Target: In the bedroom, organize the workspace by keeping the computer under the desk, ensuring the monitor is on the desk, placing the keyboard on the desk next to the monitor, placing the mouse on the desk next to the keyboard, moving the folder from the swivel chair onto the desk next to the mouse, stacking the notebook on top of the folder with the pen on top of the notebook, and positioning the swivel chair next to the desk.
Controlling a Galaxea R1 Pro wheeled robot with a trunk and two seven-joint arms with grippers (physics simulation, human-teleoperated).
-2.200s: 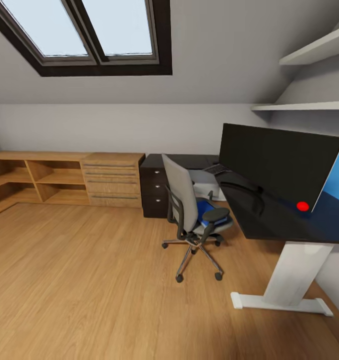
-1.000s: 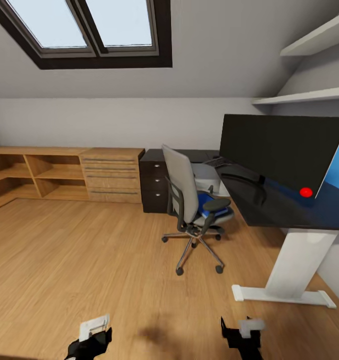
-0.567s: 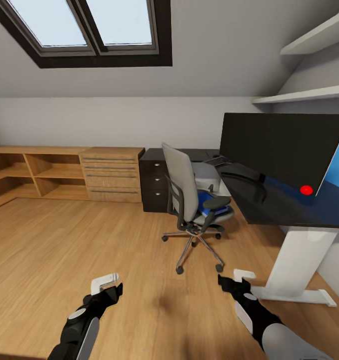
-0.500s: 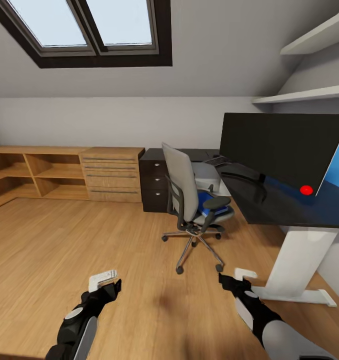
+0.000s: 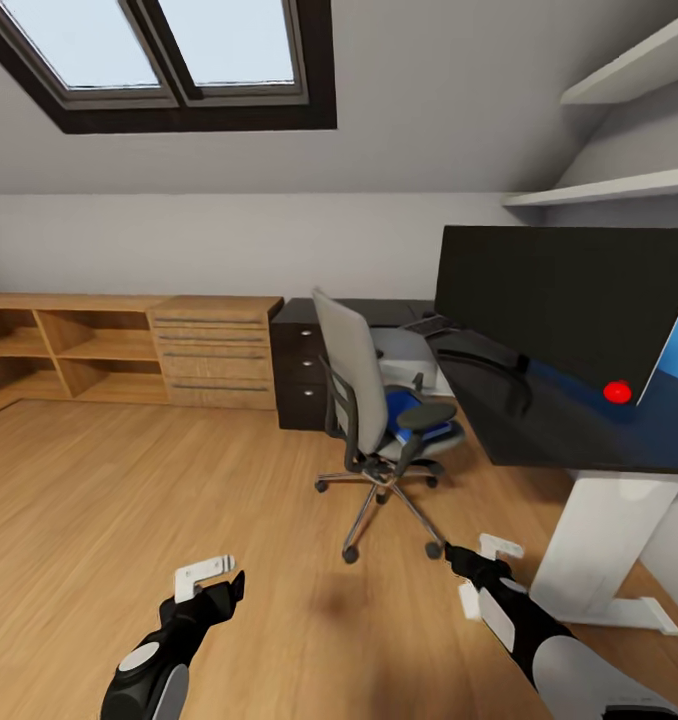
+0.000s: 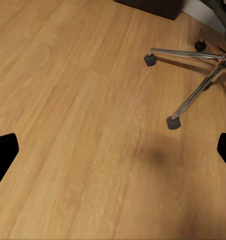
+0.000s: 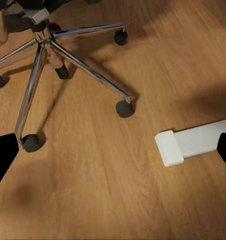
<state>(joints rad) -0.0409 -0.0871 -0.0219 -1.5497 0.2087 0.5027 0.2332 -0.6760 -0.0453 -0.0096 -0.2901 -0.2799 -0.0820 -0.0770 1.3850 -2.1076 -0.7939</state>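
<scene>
Folder on swivel chair was seen at frame centre, up-left of right gripper, nearer it than left gripper; both were held open, empty.

Grey swivel chair, blue folder, black desk

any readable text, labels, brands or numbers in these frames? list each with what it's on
None readable.
monitor: screen is black, no logo or lettering; only a plain red dot at its lower corner, not a character.
keyboard: too small and far to make out any key legends.
folder on the swivel chair: plain blue, no label visible.
desk, drawer unit, wooden shelf unit: no markings.
</scene>
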